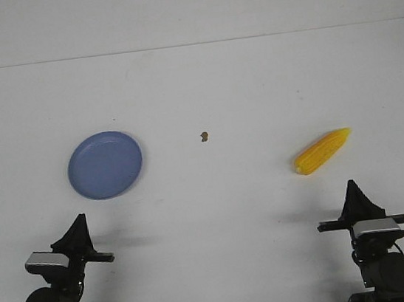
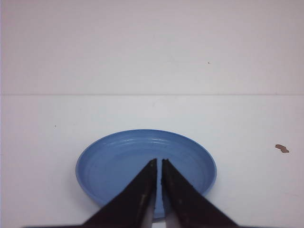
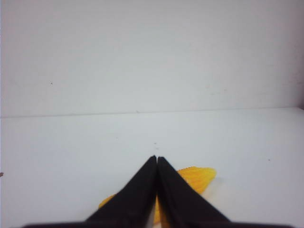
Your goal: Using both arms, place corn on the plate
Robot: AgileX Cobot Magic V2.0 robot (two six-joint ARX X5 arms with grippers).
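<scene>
The blue plate lies on the white table at the left; in the left wrist view the plate sits just beyond the fingertips. The yellow corn lies on the table at the right, its pointed tip turned to the far right. In the right wrist view the corn is partly hidden behind the fingers. My left gripper is shut and empty, short of the plate; it also shows in the left wrist view. My right gripper is shut and empty, short of the corn; it also shows in the right wrist view.
A small brown speck lies on the table between plate and corn; it also shows in the left wrist view. The table's far edge meets a white wall.
</scene>
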